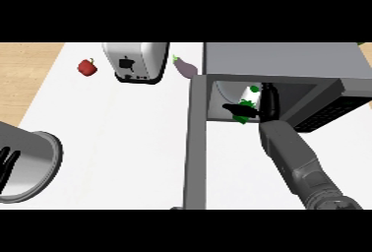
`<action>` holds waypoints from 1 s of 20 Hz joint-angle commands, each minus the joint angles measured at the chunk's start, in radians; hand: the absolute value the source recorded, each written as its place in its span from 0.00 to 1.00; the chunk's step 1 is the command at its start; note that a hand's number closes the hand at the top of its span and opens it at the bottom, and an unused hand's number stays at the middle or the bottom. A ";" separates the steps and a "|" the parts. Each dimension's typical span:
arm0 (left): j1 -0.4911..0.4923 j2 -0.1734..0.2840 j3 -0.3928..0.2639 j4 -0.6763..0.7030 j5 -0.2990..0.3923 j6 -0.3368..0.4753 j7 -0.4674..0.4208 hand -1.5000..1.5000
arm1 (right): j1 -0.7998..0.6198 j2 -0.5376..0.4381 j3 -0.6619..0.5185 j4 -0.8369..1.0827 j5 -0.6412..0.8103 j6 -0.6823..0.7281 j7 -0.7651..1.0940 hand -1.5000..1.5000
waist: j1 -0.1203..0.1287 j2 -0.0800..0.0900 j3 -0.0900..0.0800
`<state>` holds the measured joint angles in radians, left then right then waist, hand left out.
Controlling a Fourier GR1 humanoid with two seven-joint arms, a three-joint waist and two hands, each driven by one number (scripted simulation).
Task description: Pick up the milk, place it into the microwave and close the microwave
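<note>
Grey steel microwave (283,59) stands at two o'clock on the white desk (116,128), door (195,147) open. Inside it, the right hand (251,109) curls round the white, green-marked milk carton (243,96). At eight o'clock, the left hand (9,162) rests, fingers straight.

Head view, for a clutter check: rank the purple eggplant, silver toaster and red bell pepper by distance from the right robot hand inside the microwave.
1. Purple eggplant, just left of the grey microwave.
2. Silver toaster, farther left.
3. Red bell pepper, far left.

Right robot hand reaches into the microwave.
</note>
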<state>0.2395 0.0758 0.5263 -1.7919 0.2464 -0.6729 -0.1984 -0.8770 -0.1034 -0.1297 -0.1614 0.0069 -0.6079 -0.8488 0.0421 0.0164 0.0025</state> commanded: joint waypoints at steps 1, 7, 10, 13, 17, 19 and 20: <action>0.001 -0.013 -0.026 0.001 -0.040 0.003 -0.005 0.00 | 0.082 0.039 -0.038 -0.041 -0.042 0.071 -0.093 0.00 | -0.019 -0.008 -0.001; 0.047 -0.023 -0.090 -0.006 0.007 -0.103 0.001 0.00 | 0.129 0.068 -0.025 -0.102 -0.061 0.236 -0.073 0.00 | -0.038 -0.017 -0.002; 0.091 -0.013 -0.117 -0.056 0.076 -0.150 0.062 0.00 | 0.224 0.102 0.028 -0.128 -0.095 0.332 -0.150 0.00 | -0.036 -0.024 -0.002; 0.062 -0.054 -0.156 -0.042 0.000 -0.143 0.006 0.00 | 0.310 0.103 0.076 -0.187 -0.140 0.395 -0.188 0.00 | -0.042 -0.023 -0.003; 0.034 -0.017 -0.170 -0.023 0.016 -0.176 0.032 0.00 | 0.425 0.103 0.192 -0.318 -0.224 0.412 -0.165 0.00 | -0.042 -0.023 -0.003; 0.069 -0.062 -0.240 -0.098 -0.028 -0.173 0.061 0.00 | 0.489 0.103 0.190 -0.433 -0.181 0.427 -0.107 0.00 | -0.068 -0.030 -0.004; 0.057 -0.065 -0.250 -0.056 -0.074 -0.191 0.021 0.00 | 0.539 0.103 0.210 -0.479 -0.161 0.411 -0.095 0.00 | -0.068 -0.028 -0.004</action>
<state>0.3078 0.0306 0.3332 -1.8487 0.2341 -0.8445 -0.1670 -0.4620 -0.0010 0.0187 -0.5091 -0.1495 -0.2253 -0.9591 -0.0150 -0.0102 -0.0010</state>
